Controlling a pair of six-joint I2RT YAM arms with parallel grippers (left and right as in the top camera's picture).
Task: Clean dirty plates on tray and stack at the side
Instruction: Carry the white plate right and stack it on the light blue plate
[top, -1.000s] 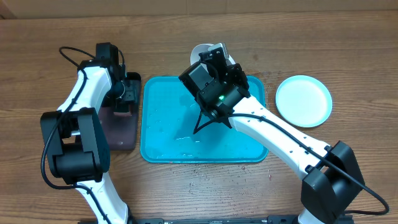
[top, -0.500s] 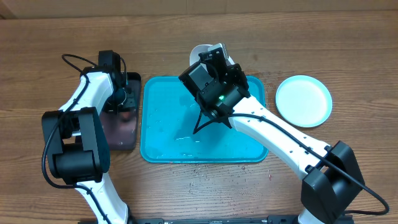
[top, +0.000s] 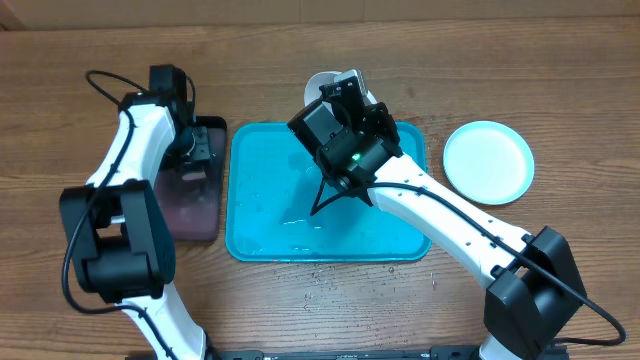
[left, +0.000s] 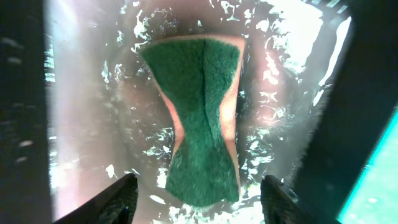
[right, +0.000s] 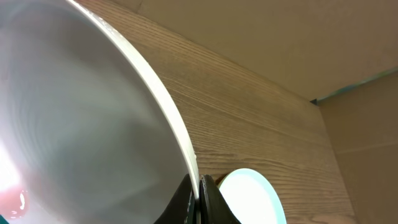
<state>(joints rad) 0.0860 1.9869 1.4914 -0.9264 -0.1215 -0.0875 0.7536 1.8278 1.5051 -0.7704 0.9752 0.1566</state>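
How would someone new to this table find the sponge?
Start at the big blue tray in the middle; a narrower dark tray lies to its left. The sponge lies in it, below the open left pincer: fuzzy green, pinched at its waist.

Left arm (top: 135, 150): white rounded links, black boxy joints.
Right arm (top: 440, 215): the same white links, with a black blocky base and wrist.
Cable (top: 105, 85): thin and black, on the left arm.
Light (top: 354, 157): small green dot on the right wrist housing.
Left fingers (left: 118, 200): dark, tapered tips.
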